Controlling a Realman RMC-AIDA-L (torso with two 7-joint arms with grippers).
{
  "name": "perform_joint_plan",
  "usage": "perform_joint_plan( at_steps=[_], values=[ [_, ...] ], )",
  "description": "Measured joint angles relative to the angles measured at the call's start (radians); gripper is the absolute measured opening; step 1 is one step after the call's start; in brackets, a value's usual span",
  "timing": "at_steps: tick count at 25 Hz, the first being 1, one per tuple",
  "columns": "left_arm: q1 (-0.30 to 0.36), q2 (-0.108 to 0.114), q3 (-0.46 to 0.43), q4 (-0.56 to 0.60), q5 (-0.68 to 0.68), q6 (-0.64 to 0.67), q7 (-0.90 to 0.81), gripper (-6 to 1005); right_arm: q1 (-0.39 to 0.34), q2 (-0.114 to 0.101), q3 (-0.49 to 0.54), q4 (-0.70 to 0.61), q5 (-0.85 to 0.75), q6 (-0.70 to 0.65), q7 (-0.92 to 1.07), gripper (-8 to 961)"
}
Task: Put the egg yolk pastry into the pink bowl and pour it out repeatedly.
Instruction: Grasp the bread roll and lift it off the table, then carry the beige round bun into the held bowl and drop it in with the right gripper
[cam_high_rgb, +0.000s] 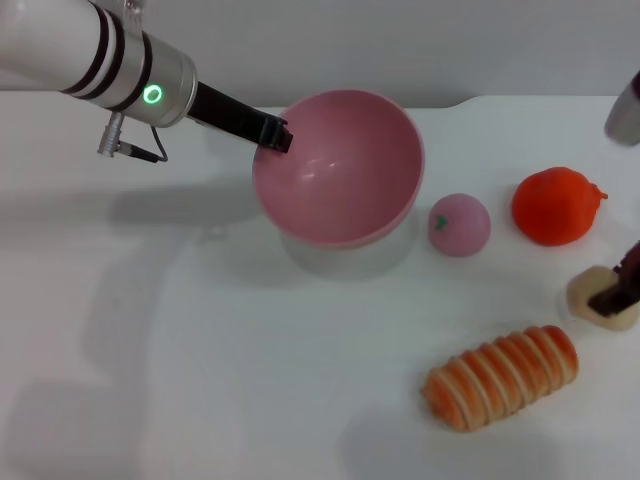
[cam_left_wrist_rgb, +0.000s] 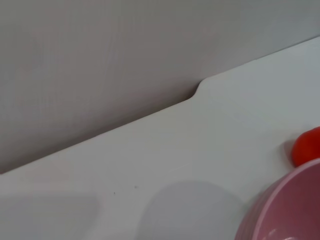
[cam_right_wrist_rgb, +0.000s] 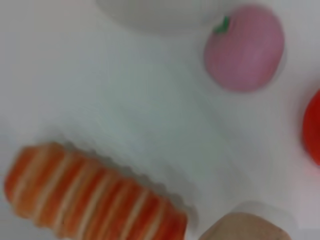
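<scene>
The pink bowl (cam_high_rgb: 340, 170) is raised off the white table and tilted, its empty inside facing me, with its shadow below. My left gripper (cam_high_rgb: 276, 134) is shut on the bowl's far-left rim. Part of the bowl's rim shows in the left wrist view (cam_left_wrist_rgb: 287, 207). The egg yolk pastry (cam_high_rgb: 588, 290), small and pale beige, lies at the table's right edge. My right gripper (cam_high_rgb: 612, 296) is right at the pastry, its dark tip across it. The pastry's top also shows in the right wrist view (cam_right_wrist_rgb: 245, 227).
A pink ball with a green mark (cam_high_rgb: 459, 224) lies just right of the bowl, and an orange-red fruit (cam_high_rgb: 555, 205) beyond it. A long orange-striped bread roll (cam_high_rgb: 502, 375) lies at the front right. The table's back edge meets a grey wall (cam_left_wrist_rgb: 125, 60).
</scene>
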Motion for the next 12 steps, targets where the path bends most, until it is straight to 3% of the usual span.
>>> perform_joint_plan(
  at_steps=[12],
  values=[
    [-0.01, 0.001, 0.001, 0.001, 0.0, 0.006, 0.003, 45, 0.035, 0.001, 0.094, -0.627, 0.11, -0.278, 0.028, 323]
  ],
)
